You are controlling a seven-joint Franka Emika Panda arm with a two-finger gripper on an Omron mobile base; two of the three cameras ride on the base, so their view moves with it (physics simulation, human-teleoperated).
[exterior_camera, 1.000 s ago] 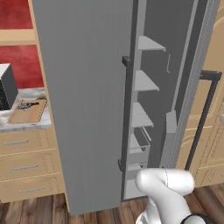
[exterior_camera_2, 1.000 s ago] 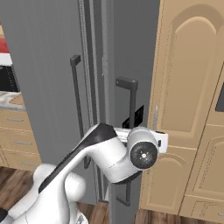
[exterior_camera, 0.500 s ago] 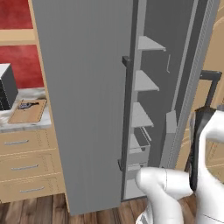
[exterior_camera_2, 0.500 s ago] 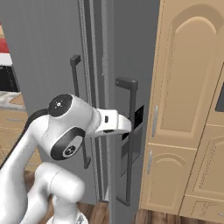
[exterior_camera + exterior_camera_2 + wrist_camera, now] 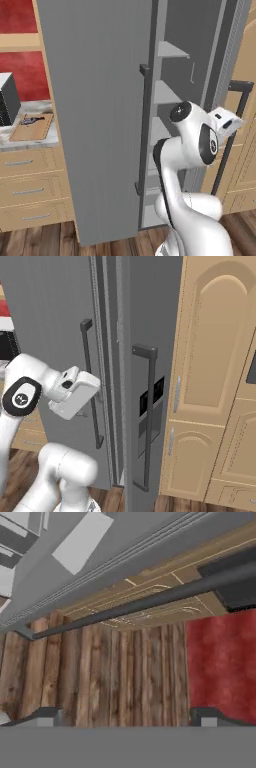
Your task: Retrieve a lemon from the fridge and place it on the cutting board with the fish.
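Note:
The fridge (image 5: pixel 100 100) stands with its right door swung open, baring pale shelves (image 5: pixel 170 50); the lemon is out of view. Far left on the counter lies the cutting board (image 5: pixel 31 129) with the dark fish (image 5: pixel 30 120) on it. My arm is raised in front of the fridge, with the hand (image 5: pixel 227 122) beside the right door's bar handle (image 5: pixel 239 107). From the right side the hand (image 5: pixel 75 392) hangs by the doors' gap. My gripper (image 5: pixel 127 716) is open, its fingertips (image 5: pixel 47 714) far apart with nothing between them, looking at wooden floor and a dark bar handle (image 5: pixel 150 602).
A black-fronted microwave (image 5: pixel 7 100) stands behind the board, above light-wood drawers (image 5: pixel 25 190). Tall light-wood cabinets (image 5: pixel 215 381) flank the fridge on the right. The closed grey left door (image 5: pixel 50 311) stands between the counter and the arm.
The arm has swung left from in front of the open right door, and now stands raised before the fridge with the hand near the right door's handle. The scene itself has not shifted.

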